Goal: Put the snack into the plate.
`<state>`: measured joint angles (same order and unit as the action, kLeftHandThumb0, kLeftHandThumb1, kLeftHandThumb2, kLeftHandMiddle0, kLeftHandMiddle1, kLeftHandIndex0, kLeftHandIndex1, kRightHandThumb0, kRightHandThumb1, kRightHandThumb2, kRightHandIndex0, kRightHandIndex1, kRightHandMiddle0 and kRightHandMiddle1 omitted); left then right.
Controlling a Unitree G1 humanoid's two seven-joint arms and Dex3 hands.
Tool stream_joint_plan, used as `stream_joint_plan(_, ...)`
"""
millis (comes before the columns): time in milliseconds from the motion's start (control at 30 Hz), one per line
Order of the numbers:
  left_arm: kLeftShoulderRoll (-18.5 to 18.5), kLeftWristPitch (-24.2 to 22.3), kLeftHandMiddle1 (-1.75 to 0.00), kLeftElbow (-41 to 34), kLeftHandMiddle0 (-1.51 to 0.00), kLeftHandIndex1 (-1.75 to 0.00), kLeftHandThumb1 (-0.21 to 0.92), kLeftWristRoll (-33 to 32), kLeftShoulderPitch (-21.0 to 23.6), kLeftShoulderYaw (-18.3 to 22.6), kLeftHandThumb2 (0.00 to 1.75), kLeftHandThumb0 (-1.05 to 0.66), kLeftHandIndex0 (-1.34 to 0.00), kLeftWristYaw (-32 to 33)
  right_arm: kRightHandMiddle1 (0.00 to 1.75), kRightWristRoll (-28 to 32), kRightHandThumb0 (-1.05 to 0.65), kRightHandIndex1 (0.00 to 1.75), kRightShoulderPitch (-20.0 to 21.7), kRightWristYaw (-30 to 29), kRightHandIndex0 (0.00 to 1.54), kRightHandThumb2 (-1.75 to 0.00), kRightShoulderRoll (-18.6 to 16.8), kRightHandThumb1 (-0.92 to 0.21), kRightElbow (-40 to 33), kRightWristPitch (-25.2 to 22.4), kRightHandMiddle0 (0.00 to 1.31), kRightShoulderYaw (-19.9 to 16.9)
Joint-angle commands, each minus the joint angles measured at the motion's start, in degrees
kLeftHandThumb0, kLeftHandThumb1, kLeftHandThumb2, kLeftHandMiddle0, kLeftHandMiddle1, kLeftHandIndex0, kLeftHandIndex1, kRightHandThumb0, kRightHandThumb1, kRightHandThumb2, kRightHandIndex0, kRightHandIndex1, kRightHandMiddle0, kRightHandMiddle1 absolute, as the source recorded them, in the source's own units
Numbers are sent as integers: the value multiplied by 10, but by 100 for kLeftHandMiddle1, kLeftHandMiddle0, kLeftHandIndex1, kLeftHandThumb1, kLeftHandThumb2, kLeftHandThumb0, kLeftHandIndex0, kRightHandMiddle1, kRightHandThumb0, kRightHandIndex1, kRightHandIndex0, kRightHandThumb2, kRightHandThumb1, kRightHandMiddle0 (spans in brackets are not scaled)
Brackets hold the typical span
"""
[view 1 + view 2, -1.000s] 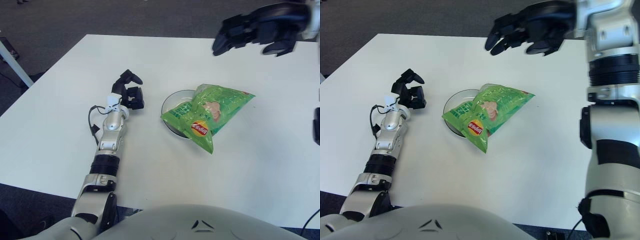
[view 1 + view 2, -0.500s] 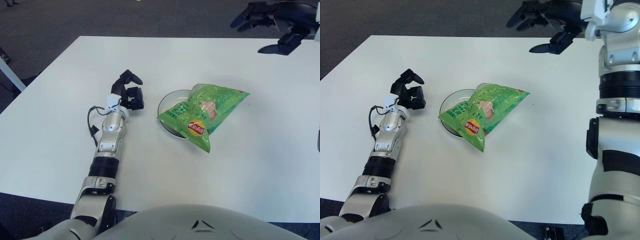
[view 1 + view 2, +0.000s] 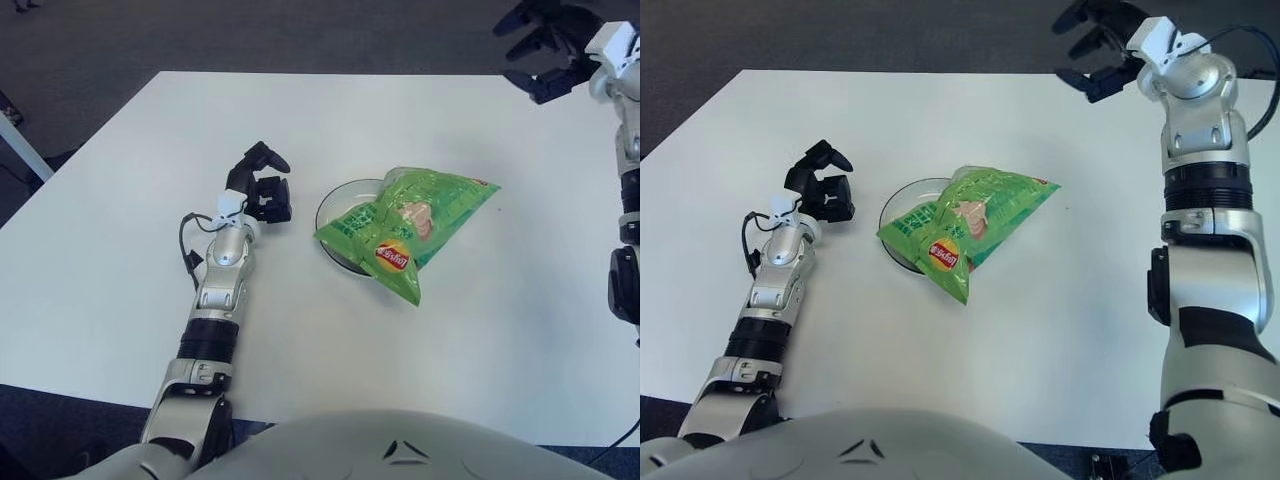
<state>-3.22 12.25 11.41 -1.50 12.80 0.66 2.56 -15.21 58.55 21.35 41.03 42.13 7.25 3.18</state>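
**Snack on plate, both hands free — task looked done**

The snack (image 3: 413,223) lay across the plate (image 3: 335,203), covering most of it. Its lower corner and right end hung past the rim onto the tabletop (image 3: 120,230). Nothing gripped it. Judged from this, placement was complete; at most the bag could be nudged to sit more centrally, since part of it overhung.

Right hand (image 3: 1098,45) was up at the far right edge of the tabletop, well apart from the snack, fingers loosely curled, holding nothing. Left hand (image 3: 262,186) showed left of the plate, near it but not touching, fingers bent inward around nothing. Whether it rested on the tabletop could not be told.

Materials:
- Snack: green crinkly foil-type bag, puffed, pillow-shaped, glossy with creases, red-yellow round logo near the lower end, sealed seams at both ends. Likely light and slippery.
- Plate: round, shallow, looked clear or greyish with a dark rim; only its left arc showed.
- Tabletop: flat, matte white, rectangular, smooth.
- Hands: black three-finger units, hard jointed segments, on silver-grey forearms; a thin black cable looped beside the left wrist.
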Motion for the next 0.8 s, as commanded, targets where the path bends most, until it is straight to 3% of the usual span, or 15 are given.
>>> stream_joint_plan(0,10,-10,-175,35,-135,-175,29,-1,-80,-2,136,-50,-64,-10,148,-59,-47,138,33,-69,21,-112,-3,-42,107,9,0,37)
stream_joint_plan(133,6,-7,-175,41,-135,-175,28,-3,-76,2,137,-50,-65,-16,143,-133,-53,135,58,-96,21,-106,16,-46,123,-25,0,88)
stream_joint_plan(333,-2,2,-175,49,-135,-175,27,-4,-72,5,138,-50,-65,-32,133,-193,-60,127,80,-117,20,-98,23,-54,147,-58,0,130)
stream_joint_plan(767,-2,12,-175,53,-136,-175,26,-3,-70,11,138,-50,-66,-42,137,-234,-63,110,83,-174,10,-94,30,-59,167,-59,0,158)
